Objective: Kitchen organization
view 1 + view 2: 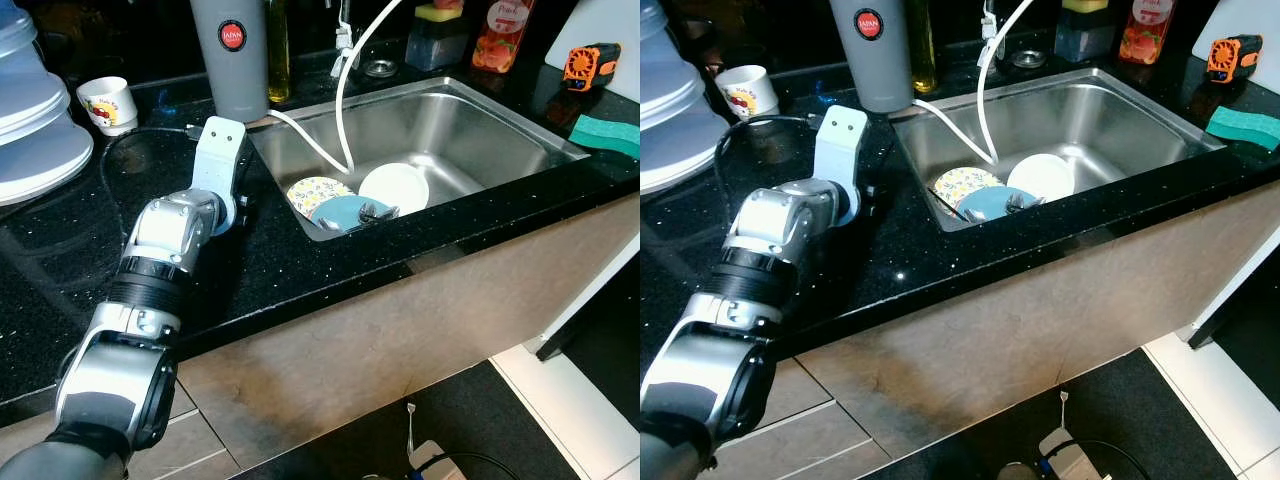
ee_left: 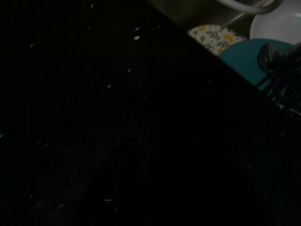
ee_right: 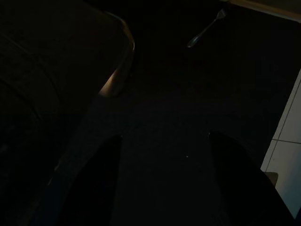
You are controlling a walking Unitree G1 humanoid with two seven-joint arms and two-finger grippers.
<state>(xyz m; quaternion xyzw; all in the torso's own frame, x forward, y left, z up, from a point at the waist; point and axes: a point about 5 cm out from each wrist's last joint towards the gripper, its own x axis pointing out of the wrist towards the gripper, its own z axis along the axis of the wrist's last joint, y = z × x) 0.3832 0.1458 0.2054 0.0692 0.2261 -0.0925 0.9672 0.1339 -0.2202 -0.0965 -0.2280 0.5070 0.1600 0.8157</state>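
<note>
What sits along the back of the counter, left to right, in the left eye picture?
Stack of plates → small cup → grey flask → oil bottle → yellow sponge on its holder → red bottle → orange gadget.

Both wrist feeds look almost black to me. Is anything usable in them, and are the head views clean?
Left wrist view: dark countertop, with the floral plate and teal plate lit. Right wrist view: very dark, right gripper open over floor. Eye views: sharp, with glare on the sink.

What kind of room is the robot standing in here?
Most likely a home kitchen: a stainless steel sink set in a black speckled countertop holds dirty plates, with a green sponge beside it.
</note>
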